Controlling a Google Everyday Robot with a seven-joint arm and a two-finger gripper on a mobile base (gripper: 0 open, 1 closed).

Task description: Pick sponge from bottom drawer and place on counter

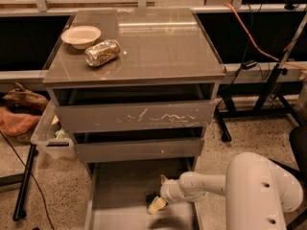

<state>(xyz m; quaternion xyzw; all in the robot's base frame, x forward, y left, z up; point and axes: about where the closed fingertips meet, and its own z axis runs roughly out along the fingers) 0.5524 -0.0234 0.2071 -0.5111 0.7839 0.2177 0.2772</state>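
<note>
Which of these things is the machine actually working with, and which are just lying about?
Part of the job: the sponge, the open bottom drawer it lies in, the counter, and the tool, down in that drawer at the sponge.
Just lying about: the bowl and crushed can on the counter, the plastic bin at the left.

The gripper (161, 199) sat low in the bottom drawer (115, 195), on its right side at the sponge (156, 205). The drawer's left floor lay open. The middle drawer (139, 150) overhung the drawer's rear. High above it, the counter (163, 47) held a can (101, 52) and bowl (80, 35) over the drawer's left, the rest free.
</note>
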